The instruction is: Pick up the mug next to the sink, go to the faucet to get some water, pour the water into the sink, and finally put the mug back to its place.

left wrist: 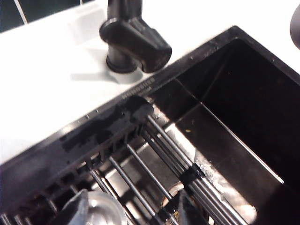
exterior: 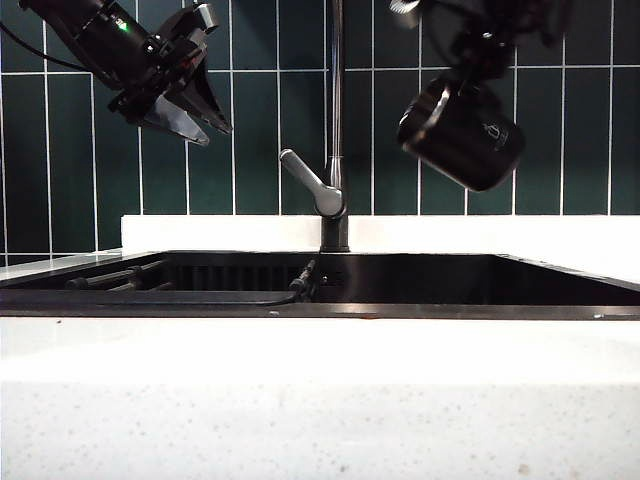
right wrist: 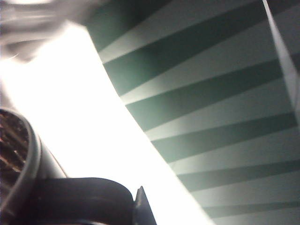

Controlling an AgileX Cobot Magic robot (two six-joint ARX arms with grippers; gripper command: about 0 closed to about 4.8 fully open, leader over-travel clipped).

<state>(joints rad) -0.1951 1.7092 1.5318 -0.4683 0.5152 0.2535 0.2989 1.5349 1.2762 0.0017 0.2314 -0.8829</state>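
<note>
Your right pincer (exterior: 470,62) was clenched on the mug (exterior: 462,133) by its handle, high at the right of the exterior view, above the sink (exterior: 400,310) and right of the faucet (exterior: 337,120). The mug hung tilted, its rim turned down and toward the faucet, its logo facing the camera. No water could be seen leaving it; the frames did not show whether any remained inside.

Your left pincer (exterior: 185,105) was released, jaws spread and holding nothing, raised at the left near the tiled wall (exterior: 560,180). Its wrist camera looked down on the faucet base (left wrist: 123,61), the sink's rim and a rack of metal bars (left wrist: 164,164) lying in the basin.

Judged from this pose, the step in hand was the mug's return after the pour. To do a pour well:

1. Keep the mug's rim over the basin, not over the desk (exterior: 320,400)
2. Tilt by wrist roll alone, so the mug holds its position
3. Keep the handle grip firm; a tilted mug tends to swing
4. Leave the left arm parked clear of the faucet lever (exterior: 310,180)
</note>
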